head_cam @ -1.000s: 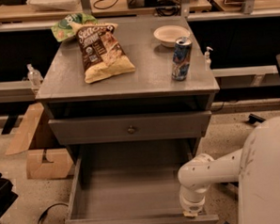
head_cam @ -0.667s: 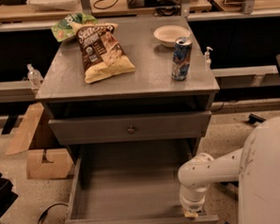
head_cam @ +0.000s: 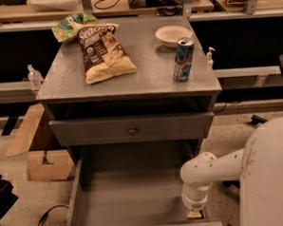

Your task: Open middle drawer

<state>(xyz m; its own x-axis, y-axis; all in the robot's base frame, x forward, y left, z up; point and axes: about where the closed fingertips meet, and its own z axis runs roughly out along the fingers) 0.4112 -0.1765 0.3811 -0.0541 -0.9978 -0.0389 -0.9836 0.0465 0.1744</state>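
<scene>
The middle drawer (head_cam: pixel 131 196) is pulled far out towards me, and its long plain grey interior is bare. Its front lies along the bottom edge of the view, so its knob is hidden. Above it a closed grey drawer front (head_cam: pixel 85 132) with a small round knob (head_cam: pixel 132 130) sits under the cabinet top (head_cam: pixel 144 72). My gripper (head_cam: pixel 194 213) hangs under the white wrist, just inside the open drawer's front right corner. My white arm (head_cam: pixel 215 168) reaches in from the right.
On the cabinet top lie a brown chip bag (head_cam: pixel 102 50), a green bag (head_cam: pixel 72 26), a blue can (head_cam: pixel 183 59) and a white bowl (head_cam: pixel 173 35). A cardboard box (head_cam: pixel 44 163) and a cable (head_cam: pixel 47 219) lie on the floor to the left. Shelving runs behind.
</scene>
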